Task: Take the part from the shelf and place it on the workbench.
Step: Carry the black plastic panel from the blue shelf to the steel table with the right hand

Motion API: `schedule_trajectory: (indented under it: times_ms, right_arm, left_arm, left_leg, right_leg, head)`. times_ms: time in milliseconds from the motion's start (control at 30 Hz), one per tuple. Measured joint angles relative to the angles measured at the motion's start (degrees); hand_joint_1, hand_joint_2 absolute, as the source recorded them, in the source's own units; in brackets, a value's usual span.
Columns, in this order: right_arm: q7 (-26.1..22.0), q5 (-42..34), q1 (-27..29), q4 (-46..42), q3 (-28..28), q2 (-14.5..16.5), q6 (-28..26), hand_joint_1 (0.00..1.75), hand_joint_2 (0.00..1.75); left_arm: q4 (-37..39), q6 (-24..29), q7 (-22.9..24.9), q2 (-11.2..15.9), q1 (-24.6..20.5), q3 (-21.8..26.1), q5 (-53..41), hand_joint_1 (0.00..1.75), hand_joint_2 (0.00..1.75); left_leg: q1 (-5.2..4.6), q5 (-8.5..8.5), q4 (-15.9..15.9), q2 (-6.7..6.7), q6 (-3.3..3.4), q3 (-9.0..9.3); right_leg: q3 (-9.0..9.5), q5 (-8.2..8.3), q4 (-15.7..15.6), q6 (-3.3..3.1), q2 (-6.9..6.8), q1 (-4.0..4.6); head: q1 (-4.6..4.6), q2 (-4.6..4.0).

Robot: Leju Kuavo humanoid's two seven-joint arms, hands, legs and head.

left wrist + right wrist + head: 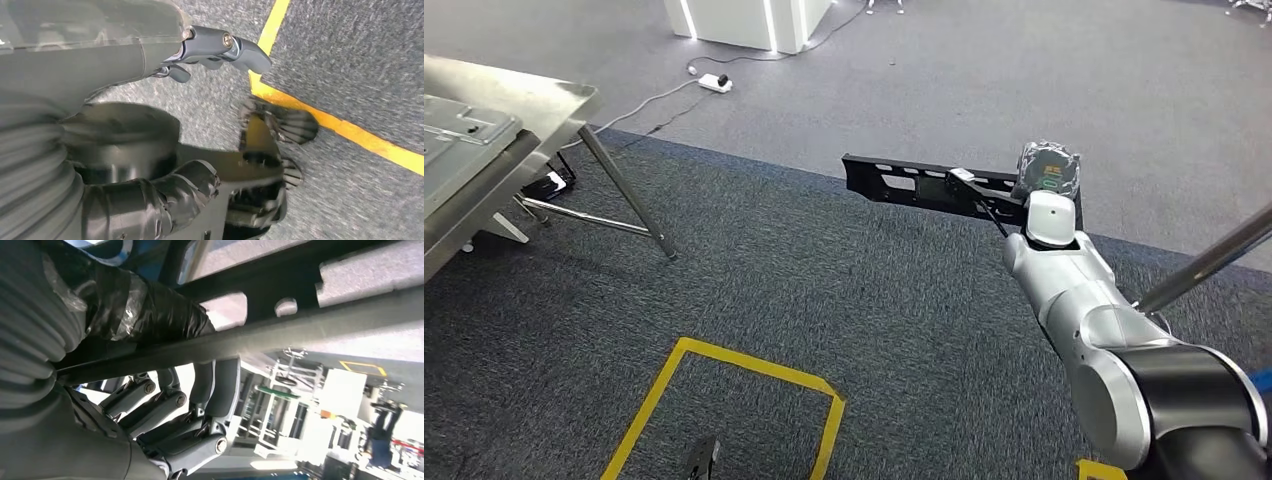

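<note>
Right of the steel workbench (514,100), the right hand (170,405) clamps the long, flat, slotted black metal part (924,187); its wrist view shows curled fingers (222,385). The left hand (220,47) hangs above yellow floor tape (350,131), fingers apart, holding nothing.

Held out level above the dark carpet (754,280): a long black part (924,186) with slotted cut-outs, gripped at one end by the right hand (1046,185) on its silver arm (1104,340). Well to the left of the part, a metal workbench (534,100) with slanted legs, a pressed metal panel (454,135) lying on top. On the carpet below the part, a yellow taped square (724,410). Beyond the part, on grey floor, a white power strip (715,82) with its cable, and a white cabinet (744,20).
</note>
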Motion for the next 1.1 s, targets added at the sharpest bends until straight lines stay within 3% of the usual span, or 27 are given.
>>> schedule_trajectory:
  times_ms: [67, 100, 133, 200, 267, 300, 367, 400, 467, 533, 567, 600, 633, 667, 700, 767, 833, 900, 967, 1033, 1100]
  right_arm:
    - [0.0, 0.0, 0.0, 0.0, 0.0, 0.0, 0.0, 1.75, 1.75]
    - [-0.1, 0.0, 0.0, 0.0, 0.0, 0.0, -0.1, 1.75, 1.75]
    - [-0.1, 0.0, 0.1, 0.0, 0.0, 0.0, -0.1, 1.75, 1.75]
    - [-0.1, 0.0, 0.2, 0.0, 0.0, 0.0, -0.1, 1.75, 1.75]
    - [-0.2, 0.0, 0.2, 0.0, 0.0, 0.0, -0.2, 1.75, 1.75]
    - [-0.2, 0.0, 0.2, 0.0, -0.1, 0.0, -0.3, 1.75, 1.75]
    - [-0.3, 0.0, 0.1, 0.0, -0.2, 0.2, -0.4, 1.75, 1.75]
    - [-0.4, 0.0, 0.2, -0.1, -0.3, 0.3, -0.4, 1.75, 1.75]
    - [-0.5, 0.0, 0.2, -0.2, -0.4, 0.4, -0.5, 1.75, 1.75]
    - [-0.6, 0.0, 0.3, -0.2, -0.5, 0.4, -0.6, 1.75, 1.75]
    - [-0.6, 0.0, 0.4, -0.2, -0.6, 0.4, -0.6, 1.75, 1.75]
    - [-0.7, 0.0, 0.7, -0.2, -0.7, 0.3, -0.7, 1.75, 1.75]
    - [-0.7, 0.0, 0.9, -0.2, -0.7, 0.3, -0.7, 1.75, 1.75]
    - [-0.7, 0.0, 1.0, -0.2, -0.8, 0.3, -0.7, 1.75, 1.75]
    - [-0.7, 0.0, 1.1, -0.2, -0.8, 0.3, -0.7, 1.75, 1.75]
    - [-0.7, 0.0, 1.0, -0.2, -0.9, 0.3, -0.9, 1.75, 1.75]
    - [-0.8, 0.0, 0.9, -0.2, -1.0, 0.4, -1.1, 1.75, 1.75]
    - [-0.8, 0.0, 0.8, -0.3, -1.0, 0.7, -1.1, 1.75, 1.75]
    - [-0.8, 0.0, 0.7, -0.4, -1.1, 1.0, -1.1, 1.75, 1.75]
    - [-0.7, 0.0, 0.5, -0.4, -1.2, 1.0, -1.1, 1.75, 1.75]
    - [-0.7, 0.0, 0.6, -0.4, -1.3, 1.0, -1.1, 1.75, 1.75]
  left_arm:
    - [0.0, 0.0, 0.0, 0.0, -0.1, 0.0, 0.0, 0.00, 1.75]
    - [0.0, 0.0, 0.0, 0.0, -0.1, 0.0, 0.0, 0.00, 1.75]
    - [0.0, 0.0, 0.0, 0.0, -0.1, 0.0, 0.0, 0.00, 1.75]
    - [0.0, 0.0, 0.1, 0.0, -0.1, 0.0, 0.0, 0.00, 1.75]
    - [0.0, 0.1, 0.1, 0.0, -0.3, 0.0, 0.0, 0.00, 1.75]
    - [0.0, 0.2, 0.1, 0.0, -0.4, 0.0, 0.0, 0.00, 1.75]
    - [0.0, 0.4, 0.1, -0.1, -0.4, 0.0, 0.0, 0.00, 1.75]
    - [0.0, 0.6, 0.1, -0.1, -0.4, 0.0, 0.0, 0.00, 1.75]
    - [0.0, 0.7, 0.1, -0.1, -0.4, 0.0, 0.1, 0.00, 1.75]
    - [0.0, 0.7, 0.1, -0.1, -0.5, 0.0, 0.1, 0.00, 1.75]
    - [0.0, 0.7, 0.1, -0.1, -0.6, 0.0, 0.1, 0.00, 1.75]
    - [0.0, 0.8, 0.1, -0.1, -0.5, 0.0, 0.1, 0.00, 1.75]
    - [0.0, 0.8, 0.1, -0.1, -0.5, 0.0, 0.2, 0.00, 1.75]
    - [0.0, 0.9, 0.2, -0.1, -0.5, 0.0, 0.3, 0.00, 1.75]
    - [0.0, 1.0, 0.2, -0.2, -0.5, 0.0, 0.3, 0.00, 1.75]
    - [0.0, 1.0, 0.2, -0.3, -0.6, 0.0, 0.5, 0.00, 1.75]
    - [0.1, 1.1, 0.2, -0.5, -0.6, 0.0, 0.6, 0.00, 1.75]
    - [0.1, 1.1, 0.2, -0.5, -0.4, 0.0, 0.6, 0.00, 1.75]
    - [0.1, 1.1, 0.2, -0.5, -0.4, 0.0, 0.6, 0.00, 1.75]
    - [0.1, 1.2, 0.2, -0.5, -0.5, 0.0, 0.6, 0.00, 1.75]
    - [0.1, 1.2, 0.2, -0.5, -0.5, 0.0, 0.6, 0.00, 1.75]
  left_leg:
    - [0.20, -2.88, 7.1, 1.94, -0.14, -3.44]
    - [0.27, -3.24, 8.8, 2.17, -0.15, -4.35]
    - [0.32, -2.59, 8.5, 2.25, -0.13, -4.15]
    - [0.26, 0.71, 1.7, 3.18, 0.12, -0.43]
    - [-0.30, 2.66, -5.3, 4.92, 0.60, 3.45]
    - [-0.57, 2.85, -6.9, 5.37, 0.88, 4.33]
    - [-0.80, 2.86, -7.5, 4.44, 1.51, 4.50]
    - [-0.76, 3.00, -7.8, 3.85, 1.82, 4.68]
    - [-0.55, 3.31, -8.3, 2.78, 2.47, 5.16]
    - [-0.49, 3.37, -8.5, 1.78, 2.87, 5.34]
    - [-0.55, 3.35, -8.4, 1.17, 3.00, 5.35]
    - [-0.61, 3.29, -8.3, 0.45, 3.10, 5.37]
    - [-0.64, 3.23, -8.2, -0.36, 3.16, 5.40]
    - [-0.66, 3.16, -8.0, -1.22, 3.16, 5.47]
    - [-0.66, 3.05, -7.9, -2.03, 3.12, 5.56]
    - [-0.61, 2.89, -7.7, -3.33, 2.84, 5.48]
    - [-0.30, 2.95, -7.7, -4.50, 2.26, 5.13]
    - [-0.09, 3.02, -7.9, -5.48, 1.60, 4.94]
    - [-0.39, 1.72, -6.2, -3.19, 1.07, 4.19]
    - [-0.29, -1.41, 0.0, 0.56, 0.47, 1.21]
    - [0.35, -3.61, 6.6, 1.88, -0.20, -2.45]
  right_leg:
    - [0.14, -0.11, 0.0, -0.27, -1.43, 0.24]
    - [0.18, -0.17, 0.0, -0.29, -2.19, 0.31]
    - [0.22, -0.24, 0.0, -0.26, -2.95, 0.36]
    - [0.41, -0.41, 0.0, -0.04, -4.35, 0.45]
    - [0.64, -0.67, 0.0, 0.39, -5.55, 0.71]
    - [0.77, -0.80, 0.0, 0.65, -6.08, 0.85]
    - [1.10, -0.98, -0.2, 1.28, -7.14, 0.94]
    - [1.22, -1.20, -0.1, 1.64, -7.04, 0.80]
    - [0.23, -2.98, 2.3, 2.14, -4.74, 0.50]
    - [-3.23, -6.31, 9.1, 2.26, -1.91, 0.40]
    - [-5.29, -7.62, 13.0, 2.26, -1.39, 0.47]
    - [-6.84, -8.04, 15.6, 2.22, -1.19, 0.53]
    - [-7.48, -7.30, 16.1, 2.10, -1.07, 0.57]
    - [-6.95, -5.46, 14.3, 1.87, -0.86, 0.61]
    - [-5.46, -2.97, 10.5, 1.56, -0.26, 0.65]
    - [-2.14, 0.31, 2.9, 0.97, 2.08, 0.64]
    - [-0.76, 0.62, 0.1, 0.64, 3.16, 0.78]
    - [-0.18, 0.73, -0.7, 0.37, 1.83, 0.74]
    - [0.76, 1.01, -1.9, -0.11, 0.31, 0.43]
    - [1.36, 1.04, -2.5, -0.49, -1.17, 0.42]
    - [1.49, 0.81, -2.4, -0.46, -2.59, 0.48]
  head:
    - [-0.04, 0.00]
    - [-0.05, 0.00]
    - [-0.04, 0.00]
    - [-0.05, 0.00]
    - [-0.02, 0.00]
    - [0.00, 0.00]
    - [0.02, 0.00]
    - [0.00, 0.00]
    - [0.03, 0.00]
    - [0.06, 0.00]
    - [0.07, 0.00]
    - [0.07, 0.00]
    - [0.07, 0.00]
    - [0.07, 0.00]
    - [0.08, 0.00]
    - [0.06, 0.00]
    - [0.07, 0.00]
    - [0.10, 0.00]
    - [-0.04, 0.00]
    - [-0.17, 0.00]
    - [-0.18, 0.00]
